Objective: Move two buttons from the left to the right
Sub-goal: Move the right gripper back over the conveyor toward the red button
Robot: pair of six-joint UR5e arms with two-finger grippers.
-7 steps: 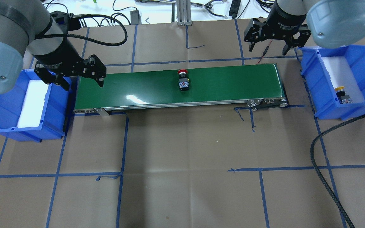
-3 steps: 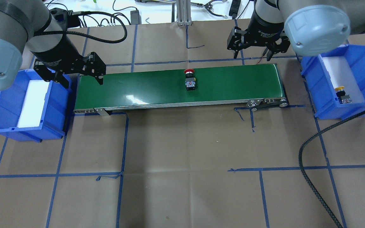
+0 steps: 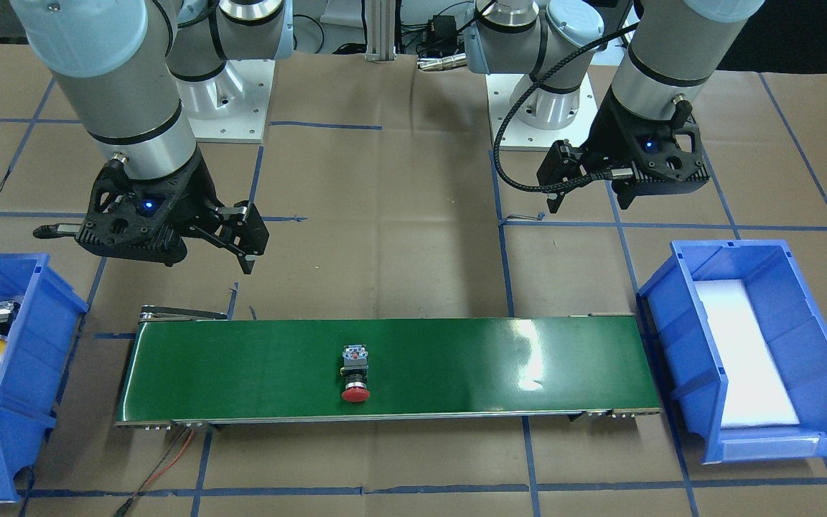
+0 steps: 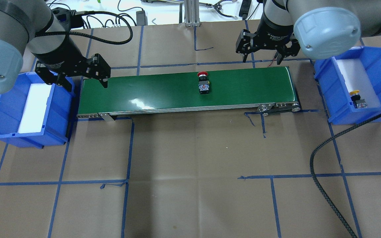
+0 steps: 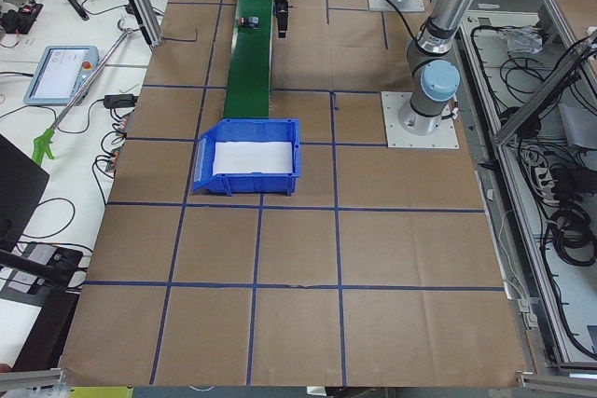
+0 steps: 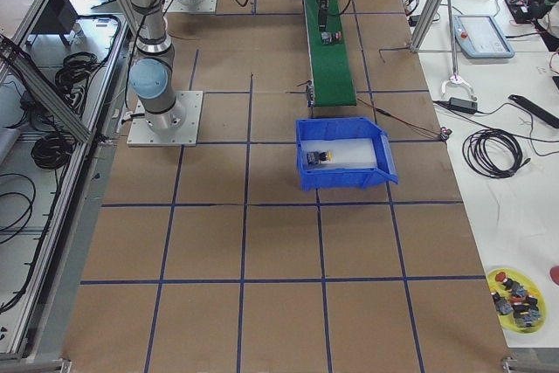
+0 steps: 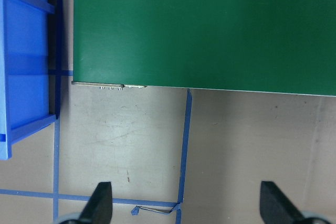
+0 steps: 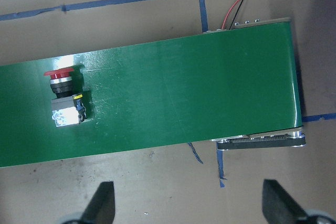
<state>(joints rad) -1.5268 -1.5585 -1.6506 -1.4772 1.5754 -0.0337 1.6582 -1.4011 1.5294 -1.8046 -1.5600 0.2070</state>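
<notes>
- A brown paper-covered table (image 4: 190,165) marked with a blue tape grid is seen across the overhead view.
- A long green conveyor belt (image 4: 144,89) is laid from 9 to 3 o'clock.
- A blue plastic bin (image 4: 57,112) is set at the belt's 9 o'clock end, and a second blue plastic bin (image 4: 327,86) at its 3 o'clock end.
- The left gripper (image 4: 88,87) is held over the 9 o'clock end, fingers spread wide, nothing between them.
- The right gripper (image 4: 262,60) is hung at 2 o'clock from the belt's middle, fingers likewise apart and empty.
- The red-capped push-button switch (image 4: 204,82) is found lying on the belt just 3 o'clock of centre, cap towards 12.
- The yellow-capped push-button switch (image 4: 358,99) is seen inside the 3 o'clock bin, towards its 6 o'clock side.
</notes>
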